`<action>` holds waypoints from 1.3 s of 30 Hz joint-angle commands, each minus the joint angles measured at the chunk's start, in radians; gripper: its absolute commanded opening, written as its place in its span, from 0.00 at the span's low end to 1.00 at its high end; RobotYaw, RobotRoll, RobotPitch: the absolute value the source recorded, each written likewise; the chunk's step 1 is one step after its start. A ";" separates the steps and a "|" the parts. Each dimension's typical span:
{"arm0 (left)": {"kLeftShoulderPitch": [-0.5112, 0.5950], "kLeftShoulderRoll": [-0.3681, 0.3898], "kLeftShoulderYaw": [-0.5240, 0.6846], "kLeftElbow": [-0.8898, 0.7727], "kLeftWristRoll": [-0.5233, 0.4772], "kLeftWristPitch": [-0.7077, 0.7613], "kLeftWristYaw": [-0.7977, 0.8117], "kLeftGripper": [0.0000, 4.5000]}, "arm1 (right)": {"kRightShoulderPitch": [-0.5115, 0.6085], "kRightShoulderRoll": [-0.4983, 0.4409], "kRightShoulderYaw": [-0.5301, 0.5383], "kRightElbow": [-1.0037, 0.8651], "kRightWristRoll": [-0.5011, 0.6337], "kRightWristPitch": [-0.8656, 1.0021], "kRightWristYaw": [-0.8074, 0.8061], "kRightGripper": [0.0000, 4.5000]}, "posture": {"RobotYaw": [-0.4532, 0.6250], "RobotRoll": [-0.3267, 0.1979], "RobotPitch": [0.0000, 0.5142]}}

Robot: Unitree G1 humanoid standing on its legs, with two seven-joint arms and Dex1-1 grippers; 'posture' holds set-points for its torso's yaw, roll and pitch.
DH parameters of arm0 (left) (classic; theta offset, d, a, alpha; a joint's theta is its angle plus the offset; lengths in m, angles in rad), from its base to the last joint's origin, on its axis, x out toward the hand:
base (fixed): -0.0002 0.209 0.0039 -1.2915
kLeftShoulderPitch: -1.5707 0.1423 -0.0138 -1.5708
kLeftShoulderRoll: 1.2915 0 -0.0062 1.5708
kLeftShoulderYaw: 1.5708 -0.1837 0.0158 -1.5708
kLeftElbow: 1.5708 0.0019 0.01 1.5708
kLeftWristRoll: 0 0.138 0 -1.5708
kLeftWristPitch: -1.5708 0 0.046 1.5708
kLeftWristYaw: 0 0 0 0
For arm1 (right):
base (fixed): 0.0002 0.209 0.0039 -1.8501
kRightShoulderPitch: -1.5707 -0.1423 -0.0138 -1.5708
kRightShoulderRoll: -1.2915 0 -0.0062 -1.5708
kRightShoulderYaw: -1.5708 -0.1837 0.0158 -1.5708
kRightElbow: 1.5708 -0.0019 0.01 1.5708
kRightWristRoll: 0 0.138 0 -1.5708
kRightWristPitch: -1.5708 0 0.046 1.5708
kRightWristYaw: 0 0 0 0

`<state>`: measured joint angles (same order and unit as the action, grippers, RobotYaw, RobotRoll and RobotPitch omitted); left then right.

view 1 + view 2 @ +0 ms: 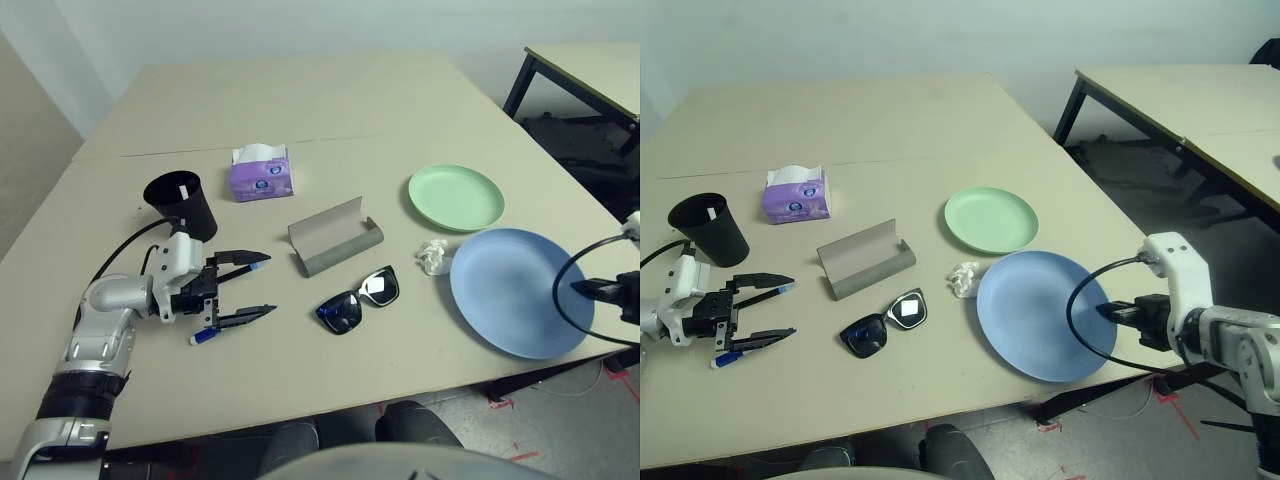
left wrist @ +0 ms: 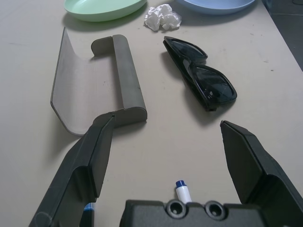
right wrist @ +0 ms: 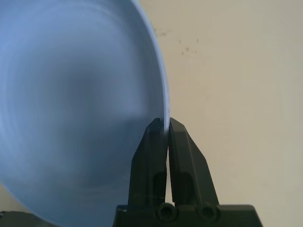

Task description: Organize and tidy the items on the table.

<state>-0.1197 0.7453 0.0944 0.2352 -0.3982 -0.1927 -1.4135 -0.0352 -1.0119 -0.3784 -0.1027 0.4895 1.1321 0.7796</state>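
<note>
Blue plate (image 3: 71, 94), smooth and round, pinched at its thin rim by right end effector (image 3: 165, 124); left end effector (image 1: 262, 284) wide open.

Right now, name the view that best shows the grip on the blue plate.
Right wrist view: the right hand pinches the blue plate by its rim. Both eye views show the whole plate, with the pinch too small to judge.

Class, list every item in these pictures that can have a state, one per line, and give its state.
glasses case: open, empty
sunglasses: folded, beside the case
black cup: upright, on the table
tissue wad: crumpled, between the plates
green plate: empty, flat
blue plate: rim pinched by the right gripper
left gripper: open over two pens
right gripper: shut on the blue plate
</note>
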 commanded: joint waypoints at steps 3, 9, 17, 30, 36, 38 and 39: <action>-0.009 0.005 -0.005 -0.007 -0.004 0.035 0.006 1.00 | -0.155 0.019 -0.020 0.028 0.065 0.106 -0.025 0.00 | 0.28 0.62 0.00; -0.010 0.005 -0.005 -0.010 -0.001 0.038 0.008 1.00 | -0.378 0.123 -0.013 0.098 0.094 0.188 -0.104 0.00 | 0.28 0.62 0.00; 0.015 0.015 0.011 -0.045 -0.010 0.051 0.021 1.00 | -0.615 0.259 -0.027 0.243 0.045 0.194 -0.293 0.00 | 0.30 0.62 0.00; 0.021 -0.005 0.069 -0.104 -0.067 0.156 0.136 1.00 | -0.774 0.408 -0.081 0.474 -0.079 0.030 -0.586 0.00 | 0.31 0.62 0.00; 0.022 -0.010 0.079 -0.092 -0.075 0.187 0.178 1.00 | -0.781 0.448 -0.112 0.503 -0.074 0.008 -0.640 0.00 | 0.31 0.62 0.00; 0.019 -0.011 0.077 -0.085 -0.069 0.187 0.185 1.00 | -0.787 0.457 -0.107 0.513 -0.076 0.002 -0.645 0.00 | 0.31 0.62 0.00; 0.020 -0.011 0.075 -0.082 -0.065 0.184 0.186 1.00 | -0.791 0.459 -0.100 0.522 -0.078 0.002 -0.644 0.00 | 0.32 0.62 0.00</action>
<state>-0.0994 0.7344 0.1598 0.1467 -0.4693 -0.0129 -1.2329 -0.8059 -0.5565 -0.4785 0.4029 0.4172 1.1453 0.1429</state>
